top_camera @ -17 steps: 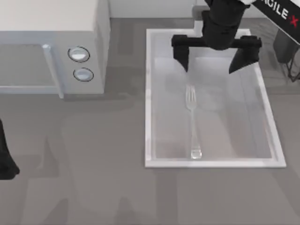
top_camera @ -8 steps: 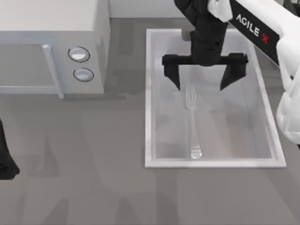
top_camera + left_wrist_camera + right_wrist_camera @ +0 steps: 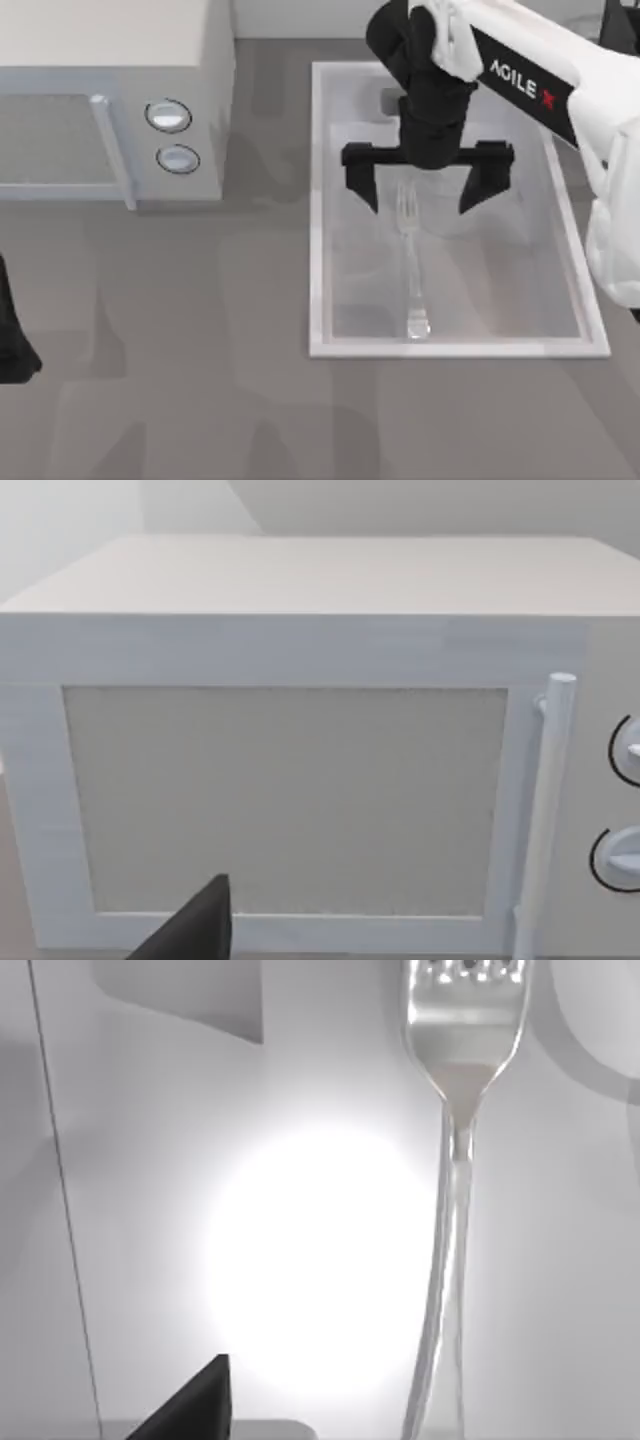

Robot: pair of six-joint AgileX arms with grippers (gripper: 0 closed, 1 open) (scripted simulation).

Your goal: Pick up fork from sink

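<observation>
The fork (image 3: 410,262) lies flat on the floor of the sink (image 3: 318,200), tines toward the far wall, and my right gripper (image 3: 417,197) hangs over those tines with its jaws spread wide, one finger on each side and holding nothing. Bare basin floor lies on both sides of the handle up to the raised rim. My left gripper (image 3: 14,345) sits parked at the desk's (image 3: 200,380) left edge, facing the microwave (image 3: 300,770); I cannot tell how it stands.

A grey table (image 3: 200,380) carries a white microwave (image 3: 110,100) at its far left and a pale rectangular sink (image 3: 318,220) on its right; the near part lies bare.
</observation>
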